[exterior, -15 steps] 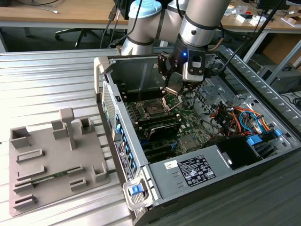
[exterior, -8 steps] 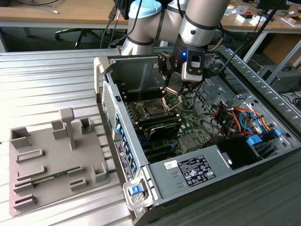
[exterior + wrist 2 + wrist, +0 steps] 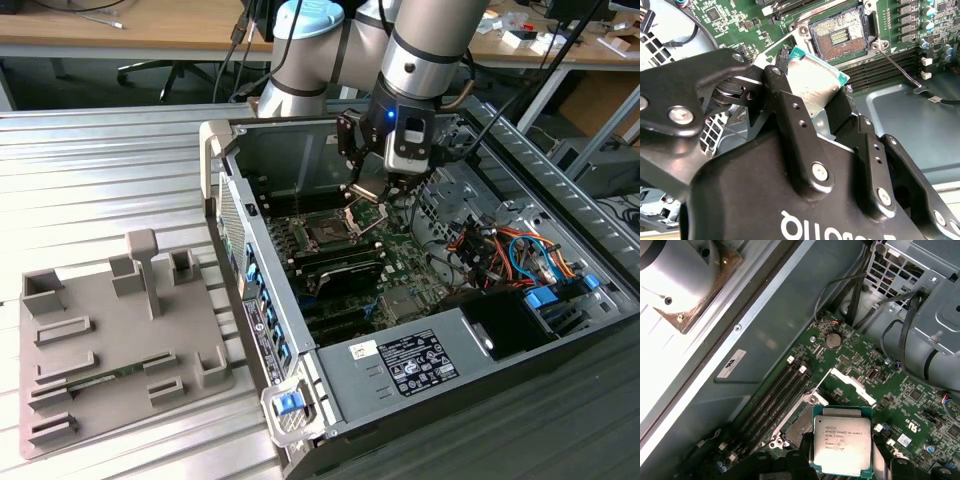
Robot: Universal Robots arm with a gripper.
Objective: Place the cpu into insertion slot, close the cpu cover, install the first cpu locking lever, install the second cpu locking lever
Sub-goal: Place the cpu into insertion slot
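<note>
My gripper (image 3: 372, 192) hangs inside the open computer case, shut on the cpu (image 3: 816, 80). The cpu is a small square chip with a silver-grey top and a green edge, and it is held tilted between the black fingers (image 3: 785, 102). In the first wrist view the cpu (image 3: 842, 440) hovers partly over the insertion slot (image 3: 799, 424). The insertion slot (image 3: 840, 34) lies uncovered on the green board, with its gold contacts showing. In the exterior view the slot (image 3: 325, 234) is just below and to the left of the gripper. The cpu cover (image 3: 356, 212) stands raised beside it. A thin locking lever (image 3: 900, 67) sticks out from the slot's corner.
Long black memory slots (image 3: 777, 390) run beside the socket. The case's metal side wall (image 3: 285, 150) rises behind it. Orange and blue cables (image 3: 500, 250) and a power supply (image 3: 420, 365) fill the exterior view's right. A grey fixture tray (image 3: 110, 340) sits at the left.
</note>
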